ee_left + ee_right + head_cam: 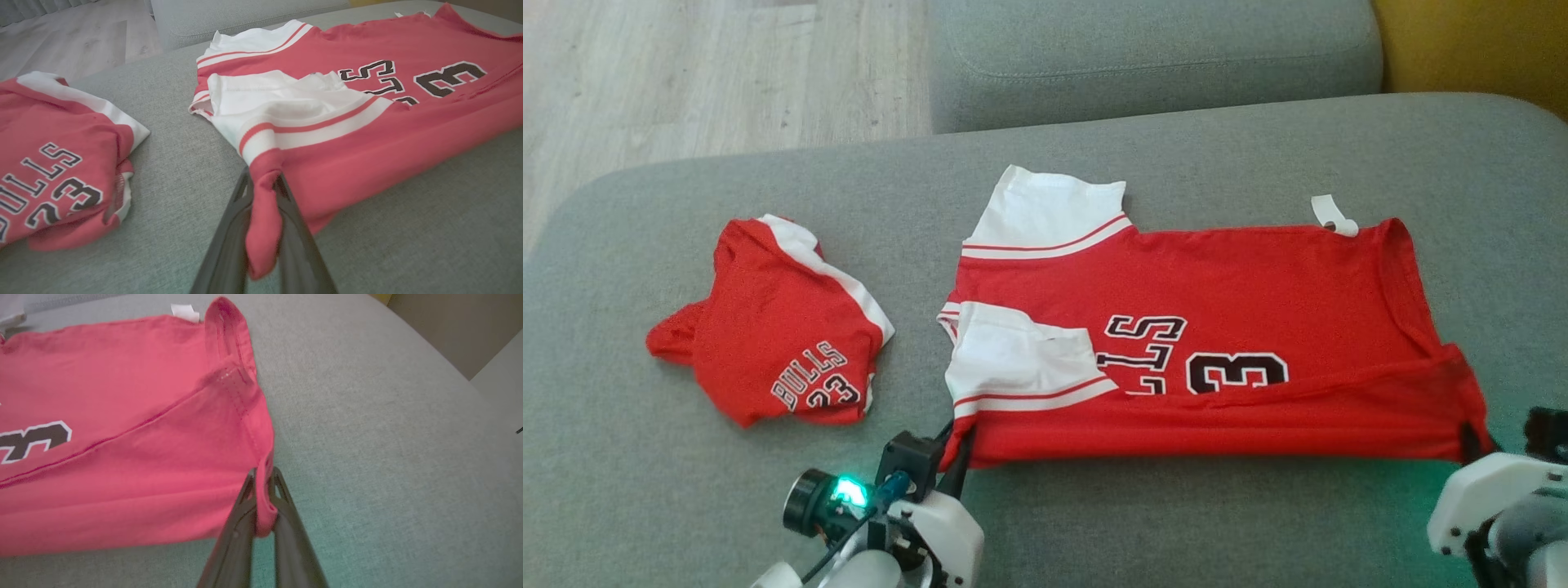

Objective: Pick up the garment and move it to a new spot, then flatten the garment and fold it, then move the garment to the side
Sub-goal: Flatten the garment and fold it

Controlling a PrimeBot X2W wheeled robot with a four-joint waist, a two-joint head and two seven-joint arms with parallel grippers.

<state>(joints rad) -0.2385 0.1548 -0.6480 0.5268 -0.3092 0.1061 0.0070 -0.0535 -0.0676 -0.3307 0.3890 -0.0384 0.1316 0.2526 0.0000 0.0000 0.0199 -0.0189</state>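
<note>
The garment (1217, 286), a red jersey with white sleeves and black lettering, lies spread across the grey sofa seat (1094, 523), its near long edge folded over the number. My left gripper (960, 453) is shut on the garment's near left corner, below the white sleeve; in the left wrist view a red bunch of the garment (367, 134) sits pinched between the dark fingers (229, 237) of that gripper (263, 183). My right gripper (1474, 437) is shut on the near right hem corner; the right wrist view has the garment's (143, 477) hem loop caught in that gripper (263, 477).
A second red garment (784, 335), smaller and crumpled, lies at the left of the seat, also seen in the left wrist view (57, 163). Behind stand a grey back cushion (1152, 57), wooden floor (686, 73) at the far left and a yellow surface (1478, 41) at the far right.
</note>
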